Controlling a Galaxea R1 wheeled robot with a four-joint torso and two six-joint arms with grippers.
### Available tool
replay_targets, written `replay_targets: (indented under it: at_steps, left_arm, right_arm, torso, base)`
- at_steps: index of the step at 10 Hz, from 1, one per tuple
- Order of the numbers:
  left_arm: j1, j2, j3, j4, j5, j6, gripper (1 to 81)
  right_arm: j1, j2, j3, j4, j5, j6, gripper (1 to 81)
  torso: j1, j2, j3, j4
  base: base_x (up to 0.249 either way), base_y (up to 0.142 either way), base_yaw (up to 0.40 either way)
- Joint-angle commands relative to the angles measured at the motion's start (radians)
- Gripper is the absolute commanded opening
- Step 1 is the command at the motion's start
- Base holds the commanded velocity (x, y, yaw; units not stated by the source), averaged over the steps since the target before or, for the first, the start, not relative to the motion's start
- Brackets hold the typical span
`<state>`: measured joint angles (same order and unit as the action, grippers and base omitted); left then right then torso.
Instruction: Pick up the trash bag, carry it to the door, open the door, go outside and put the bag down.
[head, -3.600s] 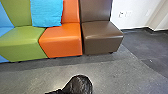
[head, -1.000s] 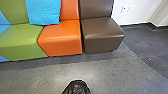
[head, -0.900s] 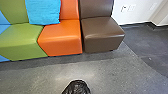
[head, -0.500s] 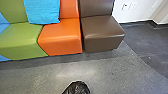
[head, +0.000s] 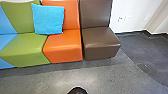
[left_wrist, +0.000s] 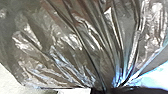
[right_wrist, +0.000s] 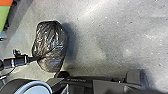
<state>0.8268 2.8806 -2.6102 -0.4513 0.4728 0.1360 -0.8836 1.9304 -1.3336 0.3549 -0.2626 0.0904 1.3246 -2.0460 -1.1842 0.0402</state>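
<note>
The top of the black trash bag (head: 78, 91) shows at the lower edge of the head view, over the grey floor. Shiny folds of the bag (left_wrist: 82, 42) draw together toward one point in the left wrist view. In the right wrist view the left arm reaches to the bag (right_wrist: 51, 42), and my left gripper (right_wrist: 35, 58) is shut on its gathered plastic. I cannot tell whether the bag touches the floor. The right wrist camera looks down on the bag from some distance, so my right gripper is apart from it.
A row of blue, green, orange (head: 63, 47) and brown (head: 101, 43) seats stands ahead, with a light blue cushion (head: 48, 18) on it. To the right are a white wall (head: 135, 15) and darker floor (head: 147, 50). The robot's base (right_wrist: 105, 86) is close to the bag.
The head camera has moved: seats, cushion and wall all sit lower in the picture than half a second ago. Less of the bag shows at the lower edge.
</note>
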Motion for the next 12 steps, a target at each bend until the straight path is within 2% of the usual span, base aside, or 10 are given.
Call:
replay_targets:
  at_steps: [1,2,3,4,6,7,10,11,12]
  left_arm:
    - [-0.056,-0.019,0.005,-0.003,0.084,0.017,1.0]
    - [-0.042,-0.021,0.005,-0.001,0.083,0.019,1.0]
    - [-0.031,-0.024,0.005,-0.001,0.081,0.027,1.0]
    - [-0.013,-0.024,0.002,-0.001,0.072,0.037,1.0]
    - [0.024,-0.027,0.001,-0.001,0.056,0.059,1.0]
    - [0.050,-0.035,0.002,-0.001,0.047,0.083,1.0]
    - [0.094,-0.047,0.004,-0.001,0.032,0.103,1.0]
    - [0.110,-0.047,0.004,-0.001,0.018,0.116,1.0]
    - [0.125,-0.047,0.004,-0.001,0.001,0.120,1.0]
  right_arm:
    - [0.008,-0.003,-0.016,0.012,-0.066,-0.001,81.1]
    - [-0.031,0.046,-0.068,0.013,-0.064,-0.006,81.1]
    - [-0.064,0.095,-0.120,0.015,-0.063,-0.011,81.1]
    - [-0.090,0.135,-0.160,0.015,-0.061,-0.012,81.1]
    - [-0.140,0.188,-0.208,0.015,-0.029,-0.012,81.1]
    - [-0.179,0.218,-0.237,0.013,0.000,-0.012,81.1]
    - [-0.237,0.265,-0.298,0.016,0.049,-0.014,81.1]
    - [-0.248,0.267,-0.300,0.016,0.063,-0.014,81.1]
    - [-0.260,0.270,-0.303,0.016,0.071,-0.014,81.1]
  torso:
    - [-0.122,0.189,0.171,0.000]
    - [-0.084,0.130,0.114,0.000]
    - [-0.108,0.167,0.132,0.000]
    - [-0.134,0.206,0.086,0.000]
    - [-0.167,0.256,0.101,0.000]
    - [-0.191,0.293,0.104,0.000]
    - [-0.260,0.401,0.104,0.000]
    - [-0.283,0.437,0.158,0.000]
    - [-0.303,0.468,0.182,0.000]
  base:
    - [0.000,0.000,0.000]
    - [0.000,0.000,0.000]
    - [0.000,0.000,0.000]
    - [0.000,0.000,0.000]
    - [0.000,0.000,0.000]
    - [0.000,0.000,0.000]
    - [0.000,0.000,0.000]
    - [0.000,0.000,0.000]
    - [0.000,0.000,0.000]
